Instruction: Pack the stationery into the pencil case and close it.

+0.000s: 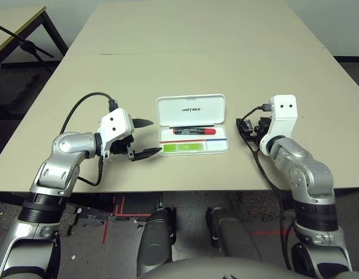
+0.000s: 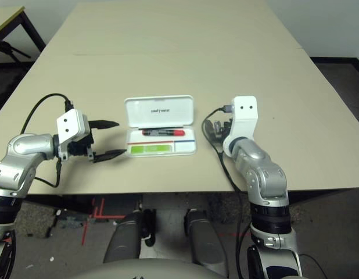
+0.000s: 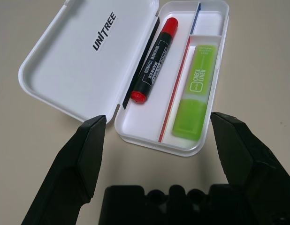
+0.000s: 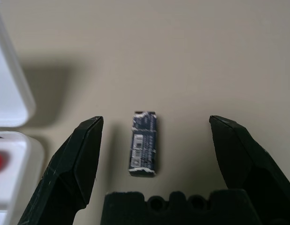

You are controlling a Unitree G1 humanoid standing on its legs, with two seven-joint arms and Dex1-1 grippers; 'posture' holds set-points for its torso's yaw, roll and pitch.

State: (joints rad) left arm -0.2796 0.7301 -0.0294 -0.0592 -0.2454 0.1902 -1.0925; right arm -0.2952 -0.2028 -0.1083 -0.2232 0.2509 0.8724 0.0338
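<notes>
Lining up on the last loose piece, with two of three items already packed.

You have the pencil case (image 1: 192,110) lying open mid-table, lid back; the red marker (image 3: 154,60) and the lime-green highlighter (image 3: 195,92) sit inside in separate compartments. The small dark piece (image 4: 144,143) lies flat on the table just beside the case's right end, between the right gripper (image 4: 154,150) fingers, jaws spread wide and empty. The left gripper (image 1: 146,138) hangs spread and empty at the case's left end. Watch the pinch: the piece is thin and flat, so your fingertips may skid over it or flick it off. Closing off-centre could also nudge the case wall.
</notes>
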